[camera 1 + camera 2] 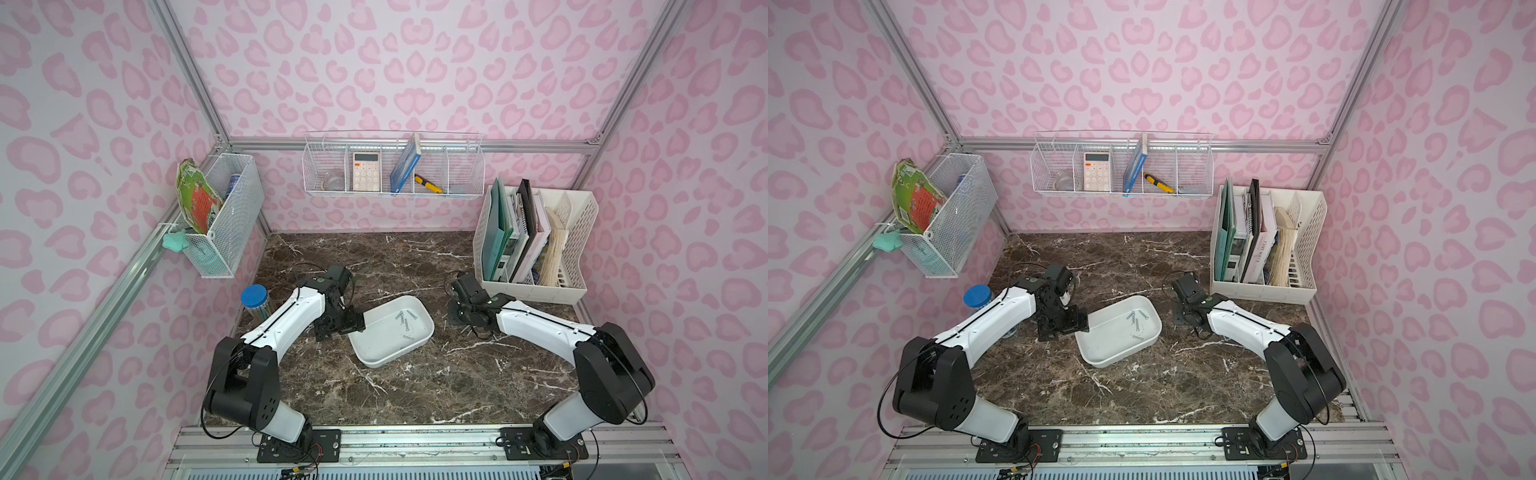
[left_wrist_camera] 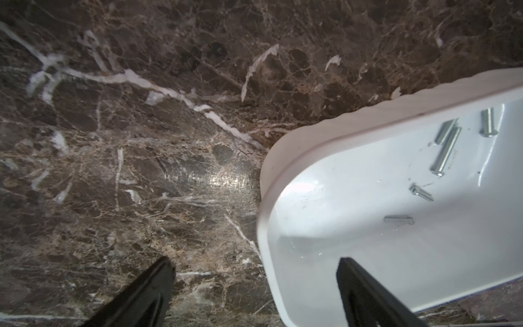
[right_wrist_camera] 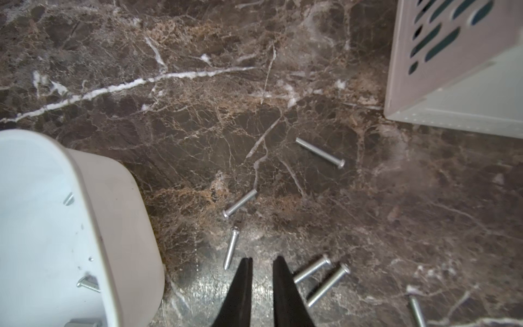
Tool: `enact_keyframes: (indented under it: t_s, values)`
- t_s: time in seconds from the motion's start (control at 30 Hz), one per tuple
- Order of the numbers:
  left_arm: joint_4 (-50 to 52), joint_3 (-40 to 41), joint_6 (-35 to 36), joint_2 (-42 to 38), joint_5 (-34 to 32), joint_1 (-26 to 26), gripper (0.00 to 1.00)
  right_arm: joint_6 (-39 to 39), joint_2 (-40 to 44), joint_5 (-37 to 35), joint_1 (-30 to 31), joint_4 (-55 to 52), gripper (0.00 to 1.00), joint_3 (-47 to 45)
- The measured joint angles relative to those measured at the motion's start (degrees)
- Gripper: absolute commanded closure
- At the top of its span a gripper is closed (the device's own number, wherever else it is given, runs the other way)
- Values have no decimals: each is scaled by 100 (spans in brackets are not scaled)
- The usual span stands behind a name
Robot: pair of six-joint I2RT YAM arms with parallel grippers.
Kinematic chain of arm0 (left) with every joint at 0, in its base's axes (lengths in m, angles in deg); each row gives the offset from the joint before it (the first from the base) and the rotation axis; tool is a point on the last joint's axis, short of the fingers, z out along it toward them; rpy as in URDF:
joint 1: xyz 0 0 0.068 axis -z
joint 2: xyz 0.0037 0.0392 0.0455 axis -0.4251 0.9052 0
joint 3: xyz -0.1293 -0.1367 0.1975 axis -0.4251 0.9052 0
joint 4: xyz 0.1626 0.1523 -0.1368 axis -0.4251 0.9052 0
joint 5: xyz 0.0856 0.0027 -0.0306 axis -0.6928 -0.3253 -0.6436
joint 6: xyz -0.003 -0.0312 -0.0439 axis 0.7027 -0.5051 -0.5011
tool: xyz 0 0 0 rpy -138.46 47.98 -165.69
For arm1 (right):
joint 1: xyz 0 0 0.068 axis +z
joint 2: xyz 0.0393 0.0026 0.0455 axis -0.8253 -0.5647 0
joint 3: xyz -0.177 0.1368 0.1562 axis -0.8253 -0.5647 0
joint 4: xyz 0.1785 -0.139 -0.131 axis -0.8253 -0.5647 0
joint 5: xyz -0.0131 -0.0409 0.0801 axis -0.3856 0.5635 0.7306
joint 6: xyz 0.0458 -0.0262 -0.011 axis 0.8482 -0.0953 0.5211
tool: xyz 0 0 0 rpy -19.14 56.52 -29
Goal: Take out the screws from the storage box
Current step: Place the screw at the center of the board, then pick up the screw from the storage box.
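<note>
Right gripper (image 3: 263, 259) hangs low over the marble tabletop (image 3: 169, 127), its black fingers (image 3: 283, 283) parted by a narrow slit with nothing between them. Six screws (image 3: 240, 203) lie loose on the marble around it. One is just beside the finger on the box side, its long axis nearly in line with the fingers and its head pointing ahead. Two lie parallel just beside the other finger, heads slanting ahead and away from the box. One sits a little ahead of the tips with its head turned back toward them. The longest lies farther ahead, and the sixth is cut off by the frame edge. The white storage box (image 3: 42, 226) stands near the gripper's side, apart from all the loose screws. In both top views its long axis slants from the left gripper toward the far right (image 1: 380, 345) (image 1: 1108, 349). Five more screws rest in its end farther from that gripper: three roughly parallel near the far wall, two small ones lying crosswise. The left gripper (image 2: 254, 259) is spread wide across the box's rim, one finger over the inside, the other over the marble, holding nothing. The longest loose screw lies between the right gripper's tips and the slotted file organizer (image 3: 452, 99), and a wide bare stretch runs behind both grippers toward the arm bases
</note>
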Motion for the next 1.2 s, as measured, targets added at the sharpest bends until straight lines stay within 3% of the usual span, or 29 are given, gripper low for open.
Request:
enact_keyframes:
  t_s: [0.23,0.37,0.63,1.2]
  values:
    - [4,-2,0,7,-42,2,6,-535,162,55,446,164,64,380]
    - [26,-11,0,20,-98,7,6,-973,-96,170,881,317,64,872]
    - [33,-11,0,20,-153,7,6,-1519,-1405,238,1226,-48,70,1932]
    - [37,-22,2,76,-133,4,5,-1646,-2430,-103,1246,-734,70,2669]
